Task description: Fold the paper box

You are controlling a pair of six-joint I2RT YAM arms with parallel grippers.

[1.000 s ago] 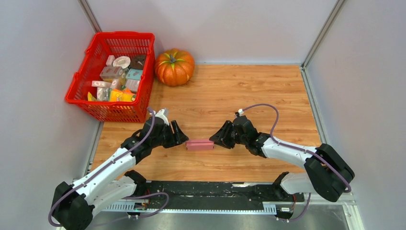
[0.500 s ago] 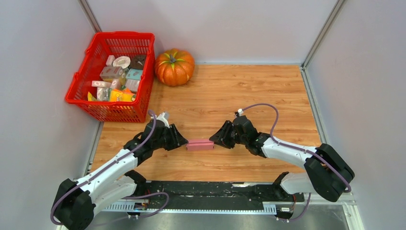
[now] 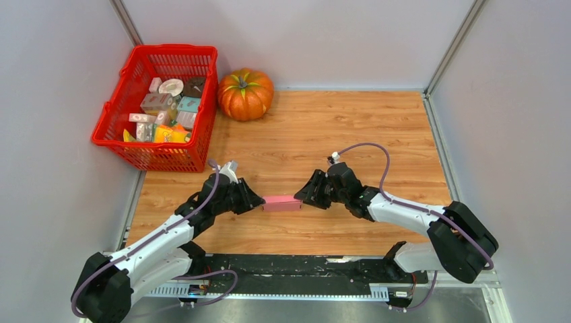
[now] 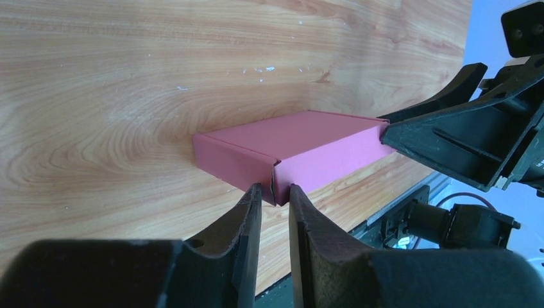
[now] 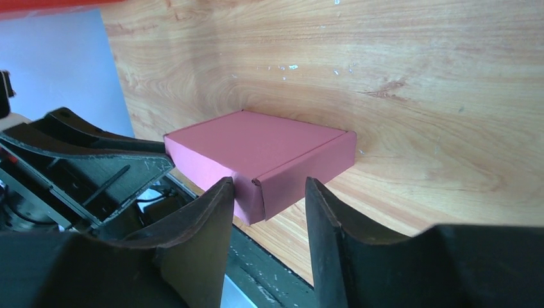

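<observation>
- Starting from the near edge, a black metal rail [image 3: 289,268] carries the bases of both arms, the left arm on the left and the right arm on the right.
- Both arms reach forward and inward over the light brown wooden table [image 3: 323,128], and their tips face each other.
- The small pink box of thin card [image 3: 281,202] is held up above the wood between the two grippers, in the near middle part of the table. It is already folded into a low closed rectangle.
- The left gripper [image 4: 274,189] has its two black fingers almost together, with only a thin slit between them. The left end corner of the box stands right at the fingertips. I cannot tell if any card is pinched in the slit.
- The right gripper [image 5: 268,183] is spread moderately wide. The right end corner of the box sits at the mouth of the gap. The fingers do not seem to press on it.
- Farther back on the left stands a red plastic mesh basket [image 3: 175,47], filled with small printed packages.
- Just beside the basket, on its right, an orange pumpkin with a green stem [image 3: 245,94] sits at the far edge of the table.
</observation>
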